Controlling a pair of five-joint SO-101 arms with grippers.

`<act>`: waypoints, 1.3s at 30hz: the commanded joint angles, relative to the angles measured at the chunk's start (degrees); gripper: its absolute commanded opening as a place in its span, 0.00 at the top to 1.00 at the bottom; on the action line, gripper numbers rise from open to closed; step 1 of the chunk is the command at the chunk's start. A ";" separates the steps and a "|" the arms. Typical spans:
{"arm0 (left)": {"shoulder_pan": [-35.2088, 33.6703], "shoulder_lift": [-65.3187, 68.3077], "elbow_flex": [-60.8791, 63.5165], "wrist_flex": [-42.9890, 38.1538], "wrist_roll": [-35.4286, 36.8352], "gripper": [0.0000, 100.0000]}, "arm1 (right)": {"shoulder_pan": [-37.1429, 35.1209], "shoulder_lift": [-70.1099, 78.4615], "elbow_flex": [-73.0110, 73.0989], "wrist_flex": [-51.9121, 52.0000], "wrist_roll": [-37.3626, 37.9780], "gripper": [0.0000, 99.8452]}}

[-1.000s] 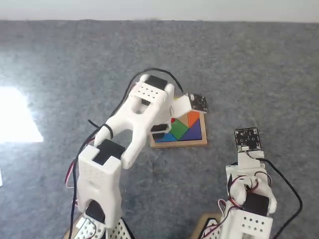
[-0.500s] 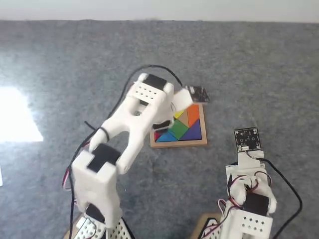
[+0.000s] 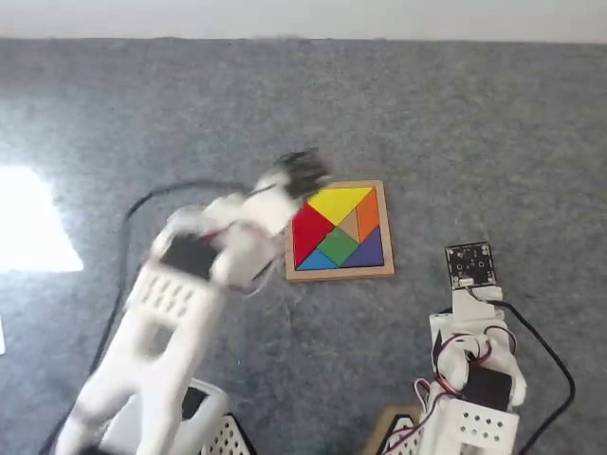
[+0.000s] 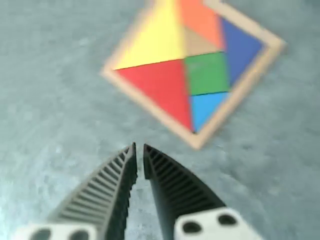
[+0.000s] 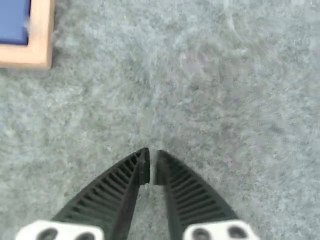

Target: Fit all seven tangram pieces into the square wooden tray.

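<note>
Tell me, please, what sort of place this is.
Probably a small robotics test bench: a white left arm and right arm stand at a grey felt-covered table, with a wooden tangram tray set out.

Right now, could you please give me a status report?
Left hand shut, empty, off the tray. Right hand shut, empty. Tray holds all seven pieces. Nothing in the way.
</note>
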 commanded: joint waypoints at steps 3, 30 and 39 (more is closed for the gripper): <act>-15.47 -31.21 31.25 -20.66 1.05 0.98 | 0.48 -0.57 0.53 -2.95 0.26 0.99; -19.08 -64.35 52.70 5.01 5.54 0.98 | 0.04 -0.57 0.97 -1.36 0.62 0.99; -19.08 -64.35 52.70 4.92 5.54 0.98 | 0.04 -0.57 0.97 -1.71 0.62 0.99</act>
